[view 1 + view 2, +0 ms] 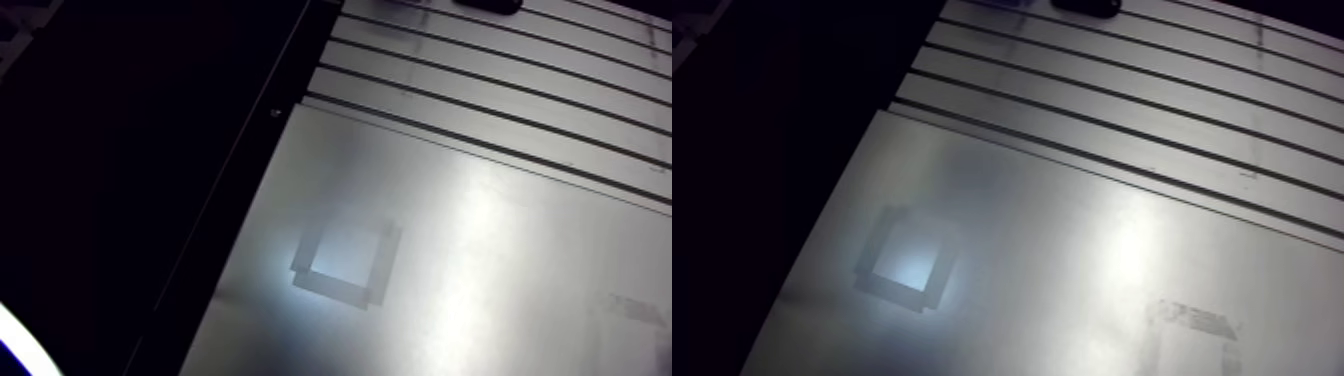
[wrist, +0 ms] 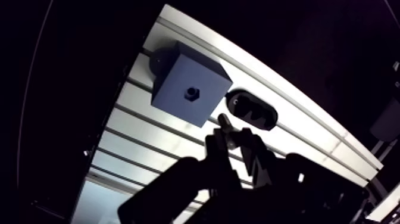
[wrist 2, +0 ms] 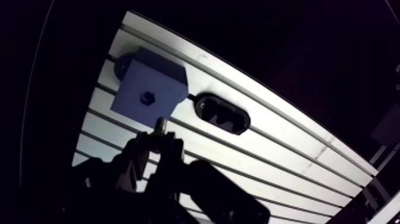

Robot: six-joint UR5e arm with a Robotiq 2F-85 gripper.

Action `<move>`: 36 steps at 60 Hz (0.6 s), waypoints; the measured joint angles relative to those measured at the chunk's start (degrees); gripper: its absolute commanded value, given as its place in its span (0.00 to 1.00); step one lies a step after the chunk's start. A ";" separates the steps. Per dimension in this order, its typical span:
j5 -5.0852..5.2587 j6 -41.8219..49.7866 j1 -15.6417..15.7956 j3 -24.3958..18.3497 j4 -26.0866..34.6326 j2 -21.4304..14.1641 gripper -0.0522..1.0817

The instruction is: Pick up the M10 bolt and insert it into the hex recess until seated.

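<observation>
Trying to work out how far along this one is. Has the gripper (image 2: 230, 138) actually got the M10 bolt (image 2: 222, 121) or not?
~ rig_newbie

Looks like it to me. In the wrist view the fingers are drawn in close, with a small dark stub poking out ahead of them. I read that as the bolt clamped between the jaws. It's mostly silhouette though, so treat that as a fair guess. I can't spot any loose bolt lying on the slotted table (image 2: 149, 134).
~ boltwrangler

So the pickup is done?
~ rig_newbie

I'd say so, but the insertion isn't. The hex recess (image 2: 191, 93) in the blue-grey block (image 2: 199, 70) looks empty. The bolt tip is near the block's closer edge but apart from it, and off to one side of the hole. A black oval piece (image 2: 253, 111) lies just beside the tip on the other side. What's left: line up with the recess, push in, seat it.
~ boltwrangler
</observation>
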 measured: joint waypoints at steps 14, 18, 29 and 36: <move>0.14 -0.06 0.08 0.39 -0.12 0.08 0.95; 0.14 0.00 0.09 0.45 -0.17 0.09 0.95; 0.13 0.18 0.19 0.72 -0.21 0.12 0.95; 0.13 0.28 0.24 1.06 -0.48 0.12 0.96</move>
